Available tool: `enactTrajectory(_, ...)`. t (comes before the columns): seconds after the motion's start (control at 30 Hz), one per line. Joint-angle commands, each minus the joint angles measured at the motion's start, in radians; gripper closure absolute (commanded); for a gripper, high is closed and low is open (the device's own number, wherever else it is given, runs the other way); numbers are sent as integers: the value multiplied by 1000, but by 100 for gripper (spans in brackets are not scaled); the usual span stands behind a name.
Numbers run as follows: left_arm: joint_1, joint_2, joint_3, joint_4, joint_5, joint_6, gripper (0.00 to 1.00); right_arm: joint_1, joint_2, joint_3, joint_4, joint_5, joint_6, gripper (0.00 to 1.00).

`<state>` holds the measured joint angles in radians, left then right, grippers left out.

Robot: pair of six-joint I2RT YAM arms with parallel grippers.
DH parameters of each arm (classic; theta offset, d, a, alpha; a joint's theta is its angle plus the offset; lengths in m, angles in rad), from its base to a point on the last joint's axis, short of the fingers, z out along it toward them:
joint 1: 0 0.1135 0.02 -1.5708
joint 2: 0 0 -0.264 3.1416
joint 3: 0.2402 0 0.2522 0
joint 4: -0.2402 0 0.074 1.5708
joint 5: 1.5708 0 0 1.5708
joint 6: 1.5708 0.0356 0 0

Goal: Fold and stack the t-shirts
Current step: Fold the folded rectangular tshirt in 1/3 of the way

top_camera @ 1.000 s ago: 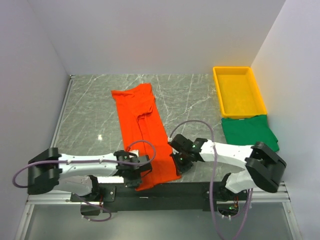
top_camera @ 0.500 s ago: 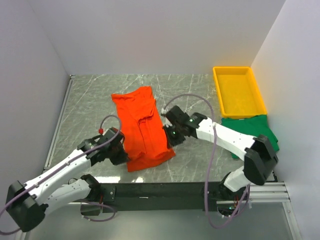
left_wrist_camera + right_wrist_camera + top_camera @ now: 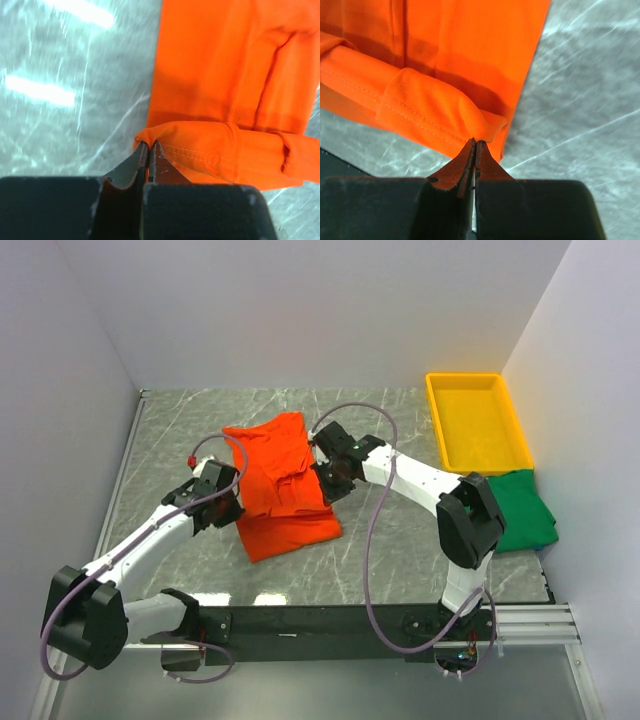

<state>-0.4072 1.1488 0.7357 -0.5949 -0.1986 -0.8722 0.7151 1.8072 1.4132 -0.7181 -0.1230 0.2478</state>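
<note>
Left gripper: pinching orange-red shirt at its left hem corner.
Right gripper: pinching its right hem corner.
Shirt length: runs away from both grippers.

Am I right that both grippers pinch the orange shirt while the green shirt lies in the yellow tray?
Not quite: the top view shows the green shirt beside the yellow tray, not in it. The left gripper and right gripper do pinch the orange shirt.

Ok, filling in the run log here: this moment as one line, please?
step: folding orange shirt | left end effector: shut on hem corner | right end effector: shut on hem corner | green shirt: beside tray, not held
</note>
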Motion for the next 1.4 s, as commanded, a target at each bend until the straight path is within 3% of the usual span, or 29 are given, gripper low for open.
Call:
enactTrajectory(0.0,15,29,68,112,-48,110,99,-28,29,75,16,22,-42,100)
enactTrajectory(0.43,24,199,182,176,-93,182,99,-83,142,239,52,45,-71,100)
enactTrajectory(0.77,28,351,208,251,-197,165,99,-111,225,244,173,75,-96,100)
enactTrajectory(1.37,30,310,166,334,-240,128,99,-118,228,251,238,95,-113,100)
